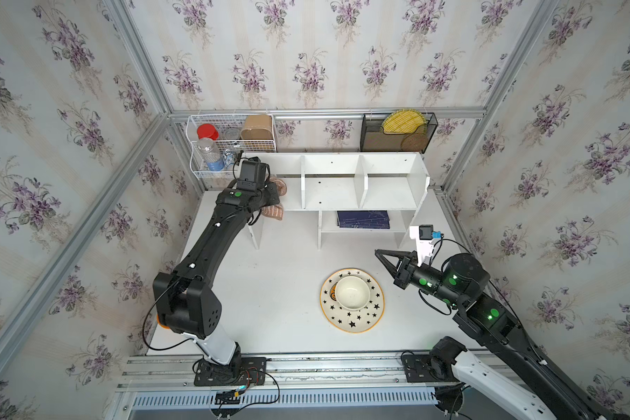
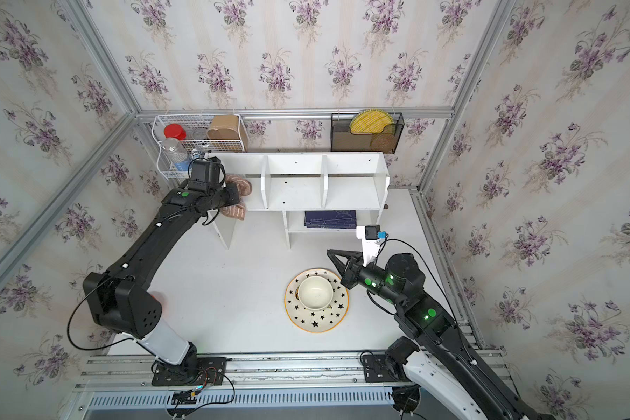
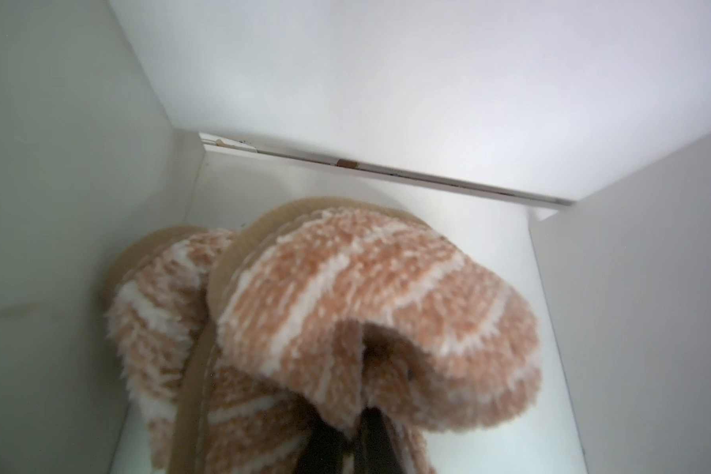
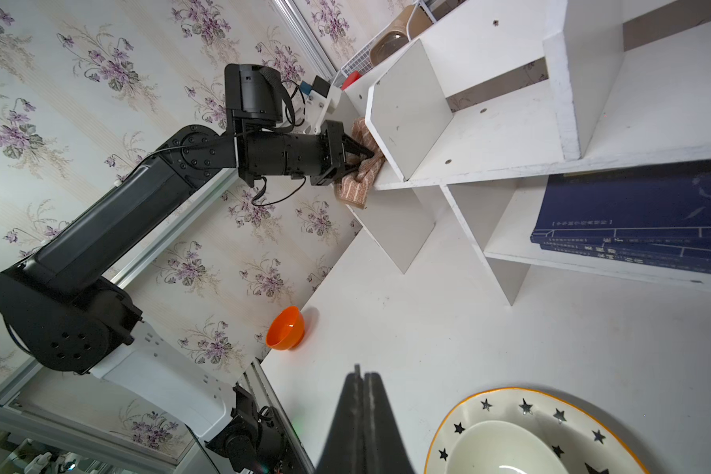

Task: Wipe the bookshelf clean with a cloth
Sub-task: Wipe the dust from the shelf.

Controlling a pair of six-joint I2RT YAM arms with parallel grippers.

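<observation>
Floral-papered walls, white bench [image 1: 270,291]; left end effector [image 4: 364,157] pinching the cloth [image 1: 274,212] in the bookshelf [image 1: 335,189].
Its jaws are clamped on the cloth in the bookshelf's leftmost upper compartment, left of centre in both top views. The cloth runs front to back, with one end drooping over the front lip. The bookshelf's long side spans left to right. The right end effector [image 1: 379,252] hangs closed and empty over the bench. Folds bury the left fingertips, and the wrist hides the cloth's middle.

arms [image 1: 211,240]: black shells | base links [image 1: 217,345]: white | green dots [image 1: 237,194] | right claw [image 1: 378,252]: black, triangular | camera mount [image 1: 422,247]: white
</observation>
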